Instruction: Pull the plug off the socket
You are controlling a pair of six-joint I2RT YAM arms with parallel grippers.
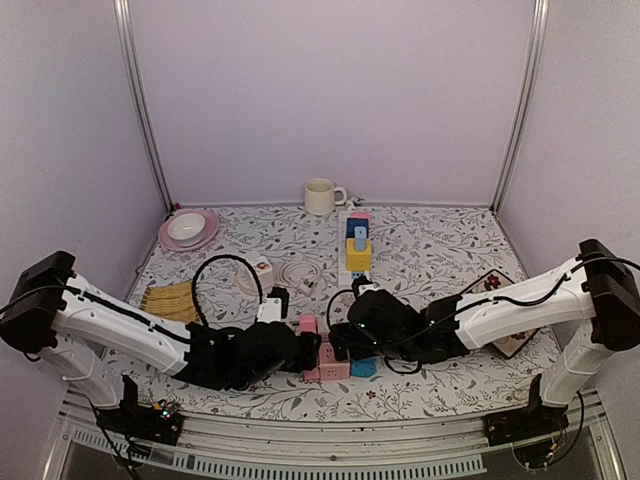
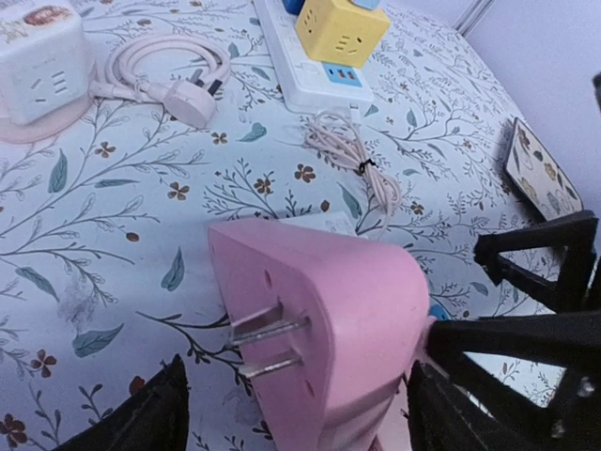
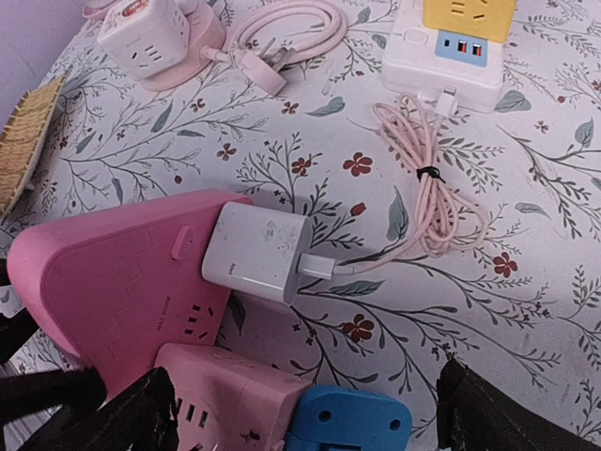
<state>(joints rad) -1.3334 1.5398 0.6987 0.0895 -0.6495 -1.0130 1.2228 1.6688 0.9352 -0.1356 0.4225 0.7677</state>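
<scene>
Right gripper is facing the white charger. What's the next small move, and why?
Probably ease the right gripper forward until its open fingers straddle the white charger. The charger sits plugged into the pink socket, and the fingers are short of it, touching nothing. The left gripper brackets the socket, though a firm grip isn't clear.

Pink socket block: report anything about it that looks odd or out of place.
The pink socket block sits tilted and is plugged into nothing, with its own metal prongs sticking out bare. A white plug is seated in its side face. Nothing looks broken or spilled.
</scene>
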